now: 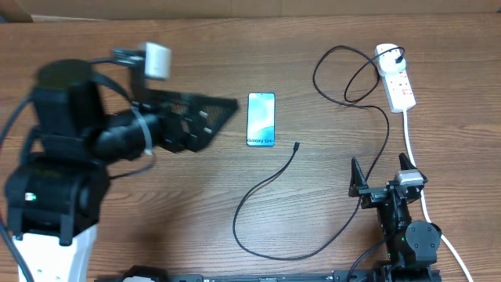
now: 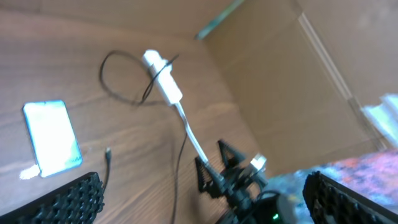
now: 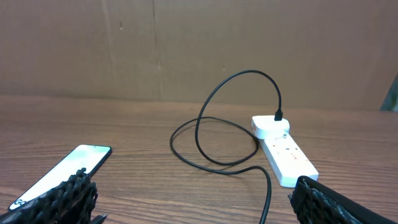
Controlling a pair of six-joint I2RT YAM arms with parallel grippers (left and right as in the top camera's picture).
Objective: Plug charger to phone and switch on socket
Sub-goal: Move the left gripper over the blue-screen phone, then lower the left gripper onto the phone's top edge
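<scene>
The phone (image 1: 261, 119) lies flat mid-table, its blue screen lit. The socket (image 1: 395, 82), a white power strip, sits at the back right. The charger (image 1: 270, 184), a thin black cable, is plugged in there; it loops forward and ends in a free connector tip (image 1: 297, 146) just right of the phone. My left gripper (image 1: 218, 119) hovers open left of the phone, holding nothing. My right gripper (image 1: 381, 174) is open near the front right, with nothing between its fingers. The right wrist view shows the phone (image 3: 62, 171), socket (image 3: 283, 149) and cable (image 3: 211, 143).
A thick white cord (image 1: 415, 157) runs from the socket toward the front, past the right arm. A cardboard wall (image 3: 186, 43) stands behind the table. In the left wrist view the right arm (image 2: 236, 180) appears at the bottom, to the right of the phone (image 2: 53, 137).
</scene>
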